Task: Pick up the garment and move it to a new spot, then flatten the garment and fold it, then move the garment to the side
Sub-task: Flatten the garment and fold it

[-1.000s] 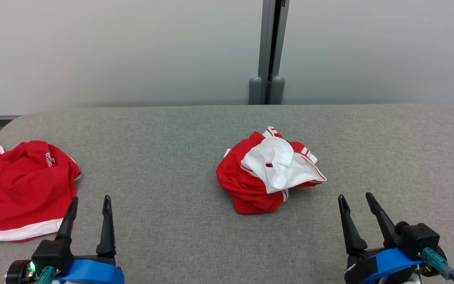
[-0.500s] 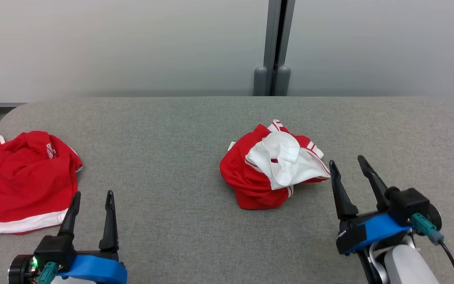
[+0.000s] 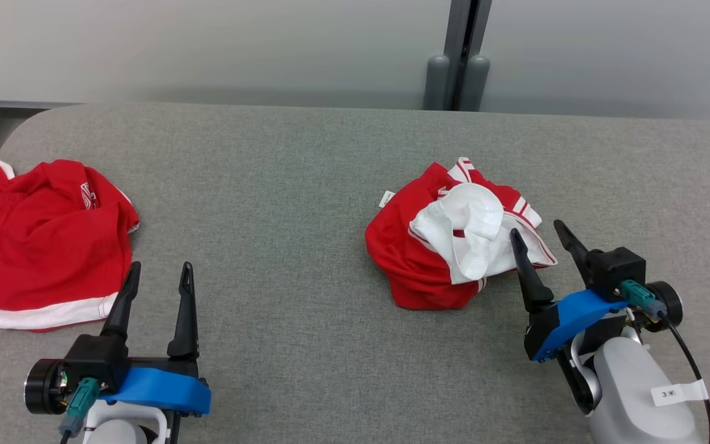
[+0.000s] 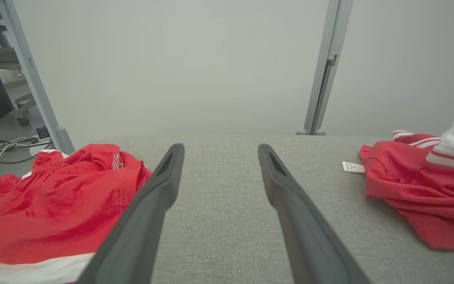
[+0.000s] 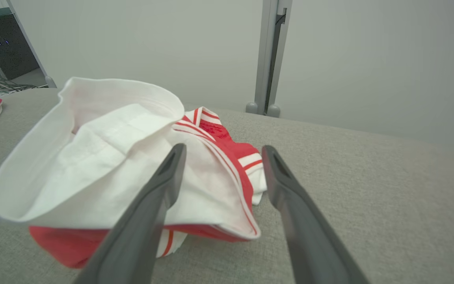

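A crumpled red and white garment (image 3: 453,237) (image 5: 105,157) (image 4: 424,181) lies bunched on the grey table (image 3: 306,185), right of centre. My right gripper (image 3: 538,229) (image 5: 221,150) is open at the heap's right edge, its left finger over the white cloth and its right finger beside it, nothing pinched. At the lower left my left gripper (image 3: 159,266) (image 4: 218,148) is open above bare tabletop, well away from the heap.
A second red garment with white trim (image 3: 40,240) (image 4: 57,201) lies spread at the table's left edge, just left of my left gripper. A grey post (image 3: 457,68) stands behind the far edge. Bare tabletop lies between the two garments.
My right gripper has moved forward to the heap's right edge, still open. The head camera has shifted, sliding the scene. The left gripper and both garments have stayed put.
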Motion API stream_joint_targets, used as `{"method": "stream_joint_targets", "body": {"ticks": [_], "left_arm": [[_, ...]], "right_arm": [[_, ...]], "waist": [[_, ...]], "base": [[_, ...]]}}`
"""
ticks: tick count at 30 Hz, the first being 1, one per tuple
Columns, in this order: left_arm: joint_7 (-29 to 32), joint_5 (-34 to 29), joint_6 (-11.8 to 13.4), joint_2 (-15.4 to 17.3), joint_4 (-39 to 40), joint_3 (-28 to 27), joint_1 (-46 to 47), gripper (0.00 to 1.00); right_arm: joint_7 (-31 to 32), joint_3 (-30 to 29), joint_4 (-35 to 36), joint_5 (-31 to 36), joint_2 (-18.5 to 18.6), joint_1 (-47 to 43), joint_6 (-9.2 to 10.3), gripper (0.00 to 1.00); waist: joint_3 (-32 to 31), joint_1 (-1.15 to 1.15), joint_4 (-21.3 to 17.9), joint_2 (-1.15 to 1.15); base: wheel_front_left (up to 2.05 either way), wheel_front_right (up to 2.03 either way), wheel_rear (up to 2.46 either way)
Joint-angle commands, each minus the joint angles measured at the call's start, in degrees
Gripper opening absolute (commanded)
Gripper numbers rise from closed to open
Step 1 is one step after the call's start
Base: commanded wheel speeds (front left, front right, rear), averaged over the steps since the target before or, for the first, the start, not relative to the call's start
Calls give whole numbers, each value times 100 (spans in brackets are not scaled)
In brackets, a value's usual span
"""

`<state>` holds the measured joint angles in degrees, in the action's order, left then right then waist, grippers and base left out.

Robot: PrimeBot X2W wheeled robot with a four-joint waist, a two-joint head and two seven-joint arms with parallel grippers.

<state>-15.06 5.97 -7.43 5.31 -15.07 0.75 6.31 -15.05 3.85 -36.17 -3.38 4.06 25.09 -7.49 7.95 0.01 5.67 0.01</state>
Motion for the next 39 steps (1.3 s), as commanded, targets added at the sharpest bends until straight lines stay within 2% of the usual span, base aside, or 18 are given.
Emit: {"method": "stream_joint_targets", "body": {"ticks": [1,10,21,22,23,26,29,39], "left_arm": [[-17,30,-5,28,-4,8,96,100],[-17,100,-5,56,-22,91,247,100],[-17,128,-6,38,-66,156,289,100],[-17,129,-6,37,-74,160,285,100],[-16,126,-6,34,-82,168,281,100],[-16,130,-6,29,-107,196,292,100],[-16,148,-6,75,-118,176,265,100],[-16,128,-6,77,-104,118,29,100]], "right_arm": [[-20,25,-211,-5,40,142,-1,100],[-20,96,-1645,-25,69,673,-1,100],[-6,109,-2916,9,-8,996,-1,100],[-5,135,-3028,-25,-25,998,-1,58],[-2,158,-3124,-79,-37,1023,-1,1],[0,207,-3176,-189,-50,1079,-1,0],[-10,182,-2917,-275,4,1069,-1,0],[-12,-267,-1491,-483,491,402,-1,0]], "waist": [[77,-1,67,-1],[243,-1,174,-1],[285,-1,291,-1],[278,-1,296,-1],[270,-1,303,-1],[244,-1,314,-1],[192,-1,283,-1],[-117,-1,27,-1]], "base": [[0,0,0],[0,0,0],[0,0,0],[0,0,0],[0,0,0],[0,0,0],[0,0,0],[0,0,0]]}}
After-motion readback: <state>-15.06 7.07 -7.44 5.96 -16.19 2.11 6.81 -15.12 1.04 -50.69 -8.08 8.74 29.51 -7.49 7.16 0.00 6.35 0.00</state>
